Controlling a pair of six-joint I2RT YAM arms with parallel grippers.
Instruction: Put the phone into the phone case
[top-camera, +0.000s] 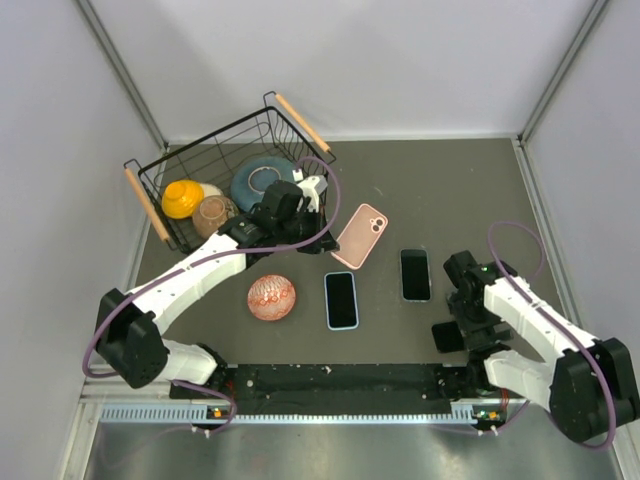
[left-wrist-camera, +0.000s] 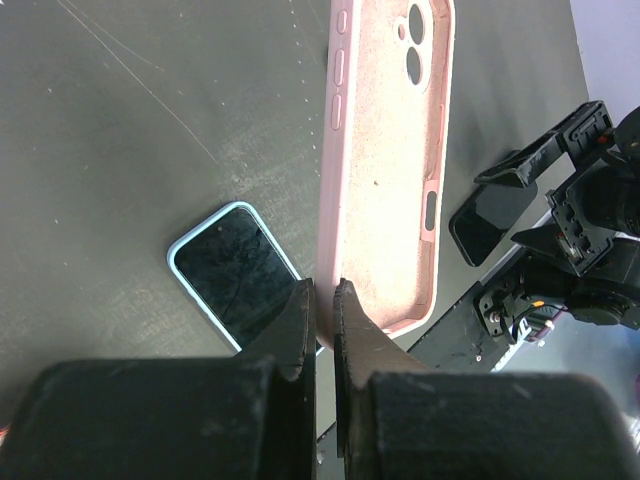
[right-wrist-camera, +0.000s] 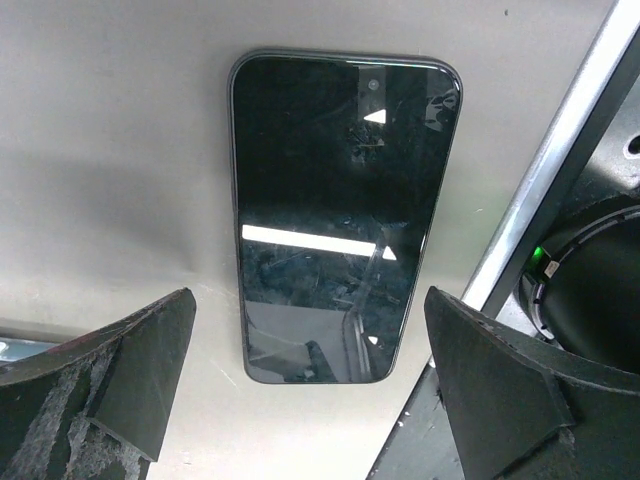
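Left gripper (left-wrist-camera: 322, 285) is clamped tight on the long edge of the pink silicone phone case (left-wrist-camera: 385, 150), which is held tilted near the centre of the grey table (top-camera: 470, 190). Right gripper (right-wrist-camera: 308, 300) is spread wide over the bare black phone (right-wrist-camera: 340, 200), which lies flat by the near edge, right side. A second black phone (top-camera: 415, 274) and a light-blue-cased phone (top-camera: 341, 299) lie between them. A black wire basket (top-camera: 205, 133) sits at the far left corner.

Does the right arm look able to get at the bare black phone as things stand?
Probably yes. The right gripper is open and faces the black phone, which lies flat on the table with nothing on it or between them.
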